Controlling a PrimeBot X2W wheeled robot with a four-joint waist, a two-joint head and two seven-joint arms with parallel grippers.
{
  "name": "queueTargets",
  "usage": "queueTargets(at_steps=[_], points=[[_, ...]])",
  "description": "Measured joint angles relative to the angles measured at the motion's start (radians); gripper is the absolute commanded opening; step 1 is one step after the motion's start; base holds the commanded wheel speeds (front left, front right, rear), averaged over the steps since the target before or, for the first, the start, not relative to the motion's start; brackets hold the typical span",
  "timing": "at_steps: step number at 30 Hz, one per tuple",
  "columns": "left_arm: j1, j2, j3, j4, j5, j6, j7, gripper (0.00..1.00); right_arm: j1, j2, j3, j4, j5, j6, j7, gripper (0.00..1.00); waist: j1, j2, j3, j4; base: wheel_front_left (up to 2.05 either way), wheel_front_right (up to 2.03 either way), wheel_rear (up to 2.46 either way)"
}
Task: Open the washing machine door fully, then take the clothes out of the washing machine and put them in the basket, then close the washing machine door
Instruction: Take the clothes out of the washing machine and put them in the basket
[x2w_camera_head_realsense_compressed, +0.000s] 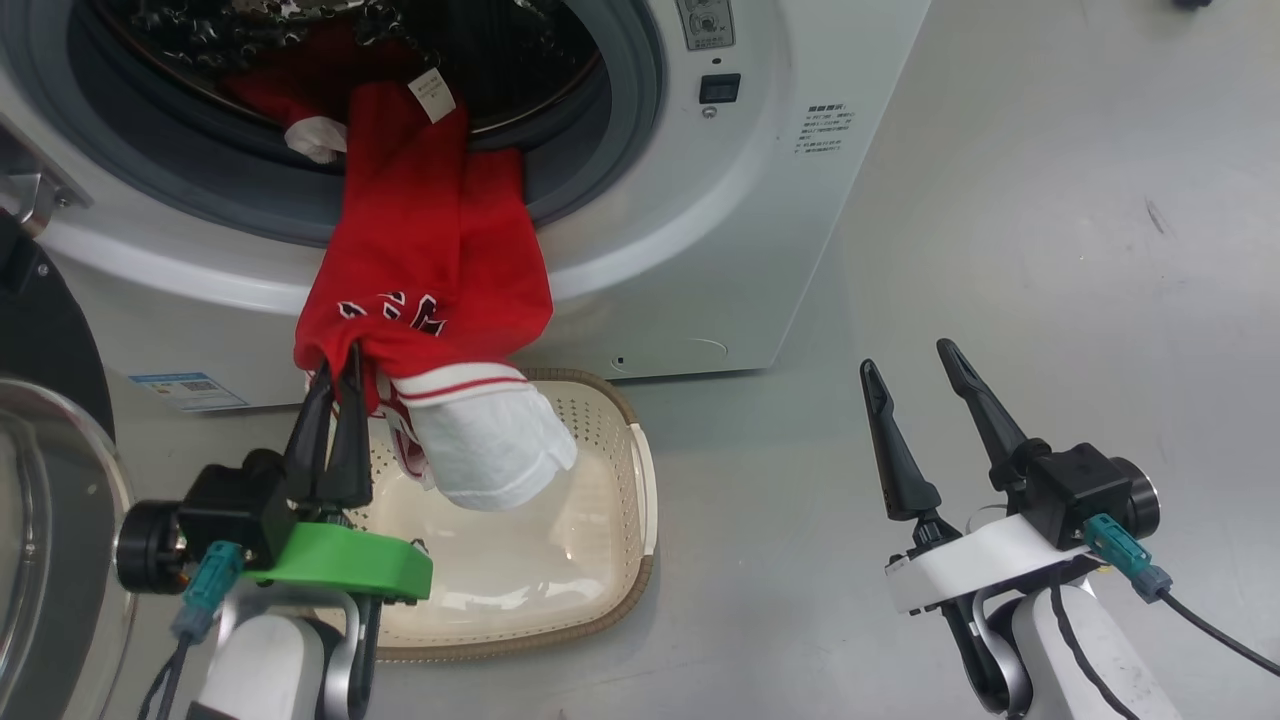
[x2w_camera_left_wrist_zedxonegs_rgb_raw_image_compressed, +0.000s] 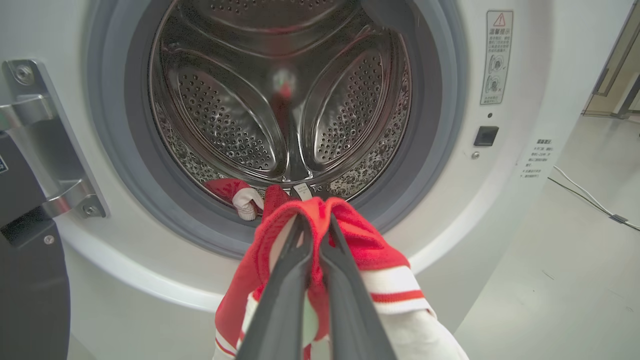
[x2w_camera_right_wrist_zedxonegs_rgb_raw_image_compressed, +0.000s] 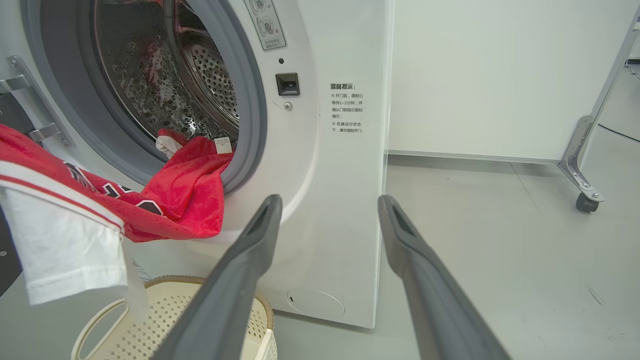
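The white washing machine (x2w_camera_head_realsense_compressed: 770, 200) has its black door (x2w_camera_head_realsense_compressed: 40, 330) swung open at the left. Red clothes (x2w_camera_head_realsense_compressed: 430, 260) with white trim trail out of the drum (x2w_camera_left_wrist_zedxonegs_rgb_raw_image_compressed: 280, 100) and over the grey gasket. My left gripper (x2w_camera_head_realsense_compressed: 335, 365) is shut on the garment's lower red edge, and a white part (x2w_camera_head_realsense_compressed: 490, 440) hangs over the cream basket (x2w_camera_head_realsense_compressed: 560, 560). More red and white cloth (x2w_camera_left_wrist_zedxonegs_rgb_raw_image_compressed: 235, 192) lies at the drum's lip. My right gripper (x2w_camera_head_realsense_compressed: 910, 365) is open and holds nothing, above the floor to the right of the basket.
The door's clear glass bowl (x2w_camera_head_realsense_compressed: 50, 520) sits at the far left beside my left arm. Grey floor (x2w_camera_head_realsense_compressed: 1050, 250) stretches to the right of the machine. A white panel on a castor foot (x2w_camera_right_wrist_zedxonegs_rgb_raw_image_compressed: 585, 200) stands behind in the right wrist view.
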Motion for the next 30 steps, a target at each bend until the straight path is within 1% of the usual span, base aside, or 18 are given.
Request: queueTargets(at_steps=[3,6,9,11,15,30], points=[[0.031,-0.001,-0.009,0.038,-0.013,0.000,0.011,0.00,0.000,0.000,-0.002,-0.002,-0.007,0.005,0.000,1.00,0.0000,0.0000,0.010,0.002,0.00,0.00,0.00],[0.058,-0.004,-0.014,0.067,-0.052,0.000,0.026,0.00,-0.001,0.000,0.000,-0.008,-0.008,0.008,0.000,1.00,0.0000,0.0000,0.022,0.001,0.00,0.00,0.00],[0.061,-0.004,-0.010,0.098,-0.067,0.000,0.027,0.00,-0.003,0.000,0.006,-0.016,-0.008,0.009,0.000,1.00,0.0000,0.0000,0.037,-0.002,0.00,0.00,0.00],[0.060,-0.004,-0.007,0.123,-0.070,0.000,0.028,0.00,-0.006,0.000,0.011,-0.020,-0.008,0.017,0.000,1.00,0.0000,0.0000,0.048,-0.005,0.00,0.00,0.00],[0.057,-0.005,-0.005,0.171,-0.095,-0.001,0.040,0.00,-0.013,0.000,0.016,-0.027,-0.008,0.018,0.000,1.00,0.0000,0.0000,0.072,-0.015,0.00,0.00,0.00],[-0.061,-0.009,0.021,0.378,-0.139,-0.015,0.078,0.00,-0.071,0.000,0.030,-0.070,0.008,0.019,0.000,1.00,0.0000,0.0000,0.200,-0.079,0.00,0.00,0.00]])
